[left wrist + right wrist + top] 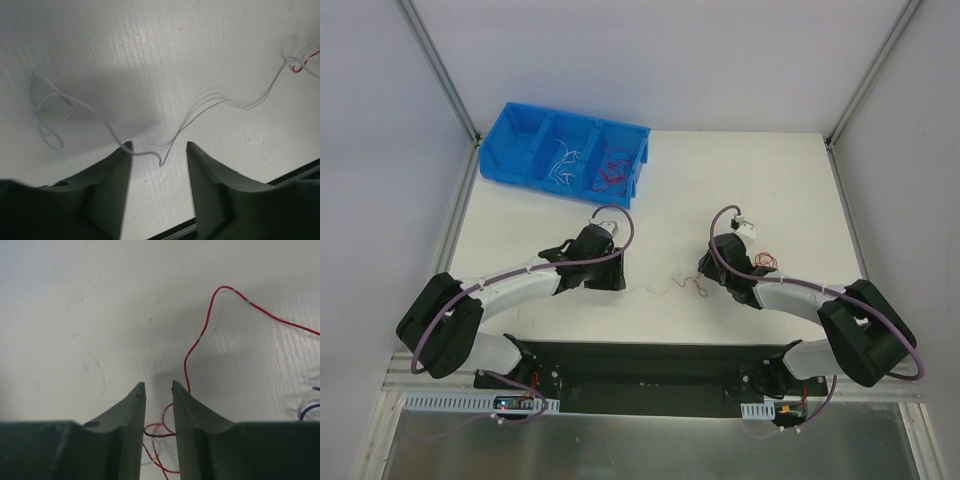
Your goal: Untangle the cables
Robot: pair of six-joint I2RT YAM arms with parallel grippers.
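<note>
The cables [686,283] are a small bunch of thin red and white wires on the white table between my grippers. My left gripper [620,283] is open; in its wrist view [157,148] a white wire [210,102] lies on the table and runs between the fingertips toward a red bit [298,68] at the far right. My right gripper [706,279] has its jaws a narrow gap apart [157,385], with red wire loops [165,430] lying between them. A longer red strand [200,337] curls away ahead. A dark purple wire end [307,411] shows at the right edge.
A blue bin [520,130] stands at the back left, with white wires [564,163] in its middle compartment and red wires [614,167] in its right one. Another red wire [766,261] lies beside the right arm. A black base plate [640,375] runs along the near edge.
</note>
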